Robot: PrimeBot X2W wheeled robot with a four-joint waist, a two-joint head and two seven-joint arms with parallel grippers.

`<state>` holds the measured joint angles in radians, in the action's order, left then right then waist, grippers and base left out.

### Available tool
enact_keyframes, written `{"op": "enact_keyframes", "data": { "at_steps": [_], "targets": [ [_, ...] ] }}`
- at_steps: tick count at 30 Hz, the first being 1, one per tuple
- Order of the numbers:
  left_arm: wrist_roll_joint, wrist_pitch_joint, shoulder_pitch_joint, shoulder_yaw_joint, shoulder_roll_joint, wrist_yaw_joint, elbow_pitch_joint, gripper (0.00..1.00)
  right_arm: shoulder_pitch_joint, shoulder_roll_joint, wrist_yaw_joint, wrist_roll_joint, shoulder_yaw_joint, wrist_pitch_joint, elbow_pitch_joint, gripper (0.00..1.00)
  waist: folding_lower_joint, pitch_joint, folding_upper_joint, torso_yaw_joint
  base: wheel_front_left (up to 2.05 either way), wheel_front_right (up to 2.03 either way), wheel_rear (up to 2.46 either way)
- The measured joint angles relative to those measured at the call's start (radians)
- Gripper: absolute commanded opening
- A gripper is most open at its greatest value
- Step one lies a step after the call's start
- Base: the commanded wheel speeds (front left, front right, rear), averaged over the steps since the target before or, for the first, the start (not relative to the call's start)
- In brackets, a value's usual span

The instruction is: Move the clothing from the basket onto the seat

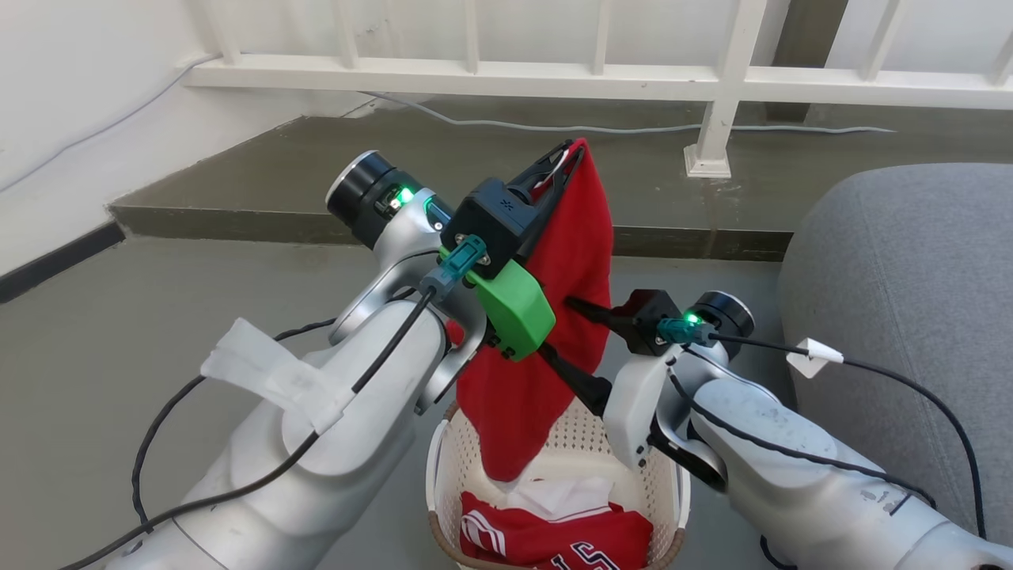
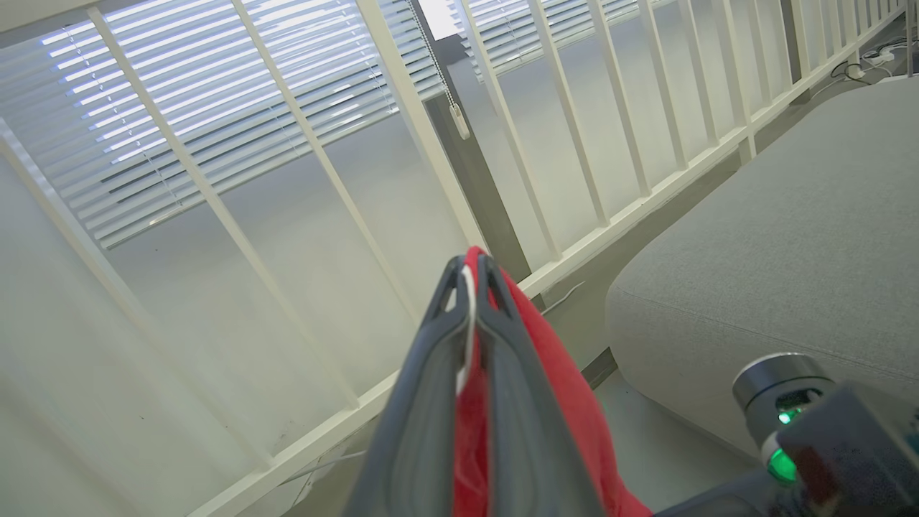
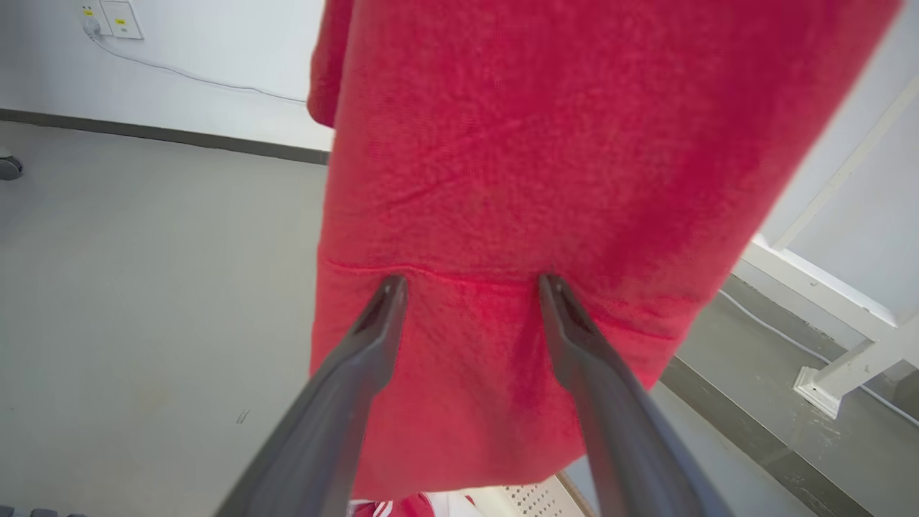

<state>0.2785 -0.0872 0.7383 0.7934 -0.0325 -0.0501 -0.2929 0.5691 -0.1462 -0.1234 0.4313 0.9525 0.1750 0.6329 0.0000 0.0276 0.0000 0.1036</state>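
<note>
The seat (image 1: 894, 277) lies right of the basket (image 1: 674, 484). Above the basket the plain red piece (image 1: 578, 237) hangs from my left pincer (image 1: 567, 161), clamped tight on its top; its tail dips inside, beside the jersey (image 1: 554, 540). My right pincer (image 3: 470, 287) gapes wide, tips on the cloth, gripping nothing. Swinging now could snag the rim, tipping the basket

No text is fully legible from my station. The soft red jersey with white stripes (image 1: 554, 538), lying in the cream perforated plastic basket (image 1: 455, 455), carries dark white-edged characters (image 1: 582, 556). They are cut off at the head view's bottom edge, so I cannot read them. The white wall plates (image 3: 115, 18) carry small yellow stickers, too small to read.
</note>
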Motion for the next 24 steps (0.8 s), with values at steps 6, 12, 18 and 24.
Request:
{"op": "enact_keyframes", "data": {
  "at_steps": [6,12,18,24],
  "targets": [
    [0.000,0.008,0.000,-0.010,0.000,0.016,-0.013,0.00,0.025,0.006,-0.001,0.001,0.006,0.024,0.035,0.00,0.0000,-0.003,0.0000,0.002,0.00,0.00,0.00],
    [0.000,0.012,-0.002,-0.027,-0.007,0.034,-0.026,0.00,0.028,0.007,-0.001,0.009,0.017,0.037,0.052,0.00,0.0000,-0.003,0.0000,-0.011,0.00,0.00,0.00],
    [0.008,0.012,-0.020,-0.046,-0.022,0.055,-0.040,0.00,0.027,-0.009,-0.001,0.031,0.009,0.055,0.065,0.00,0.0000,-0.003,0.0000,-0.039,0.00,0.00,0.00],
    [0.014,0.012,-0.038,-0.059,-0.036,0.072,-0.049,0.00,0.017,-0.027,-0.001,0.050,-0.036,0.067,0.066,0.20,0.0000,-0.002,0.0000,-0.073,0.00,0.00,0.00]
  ]
}}
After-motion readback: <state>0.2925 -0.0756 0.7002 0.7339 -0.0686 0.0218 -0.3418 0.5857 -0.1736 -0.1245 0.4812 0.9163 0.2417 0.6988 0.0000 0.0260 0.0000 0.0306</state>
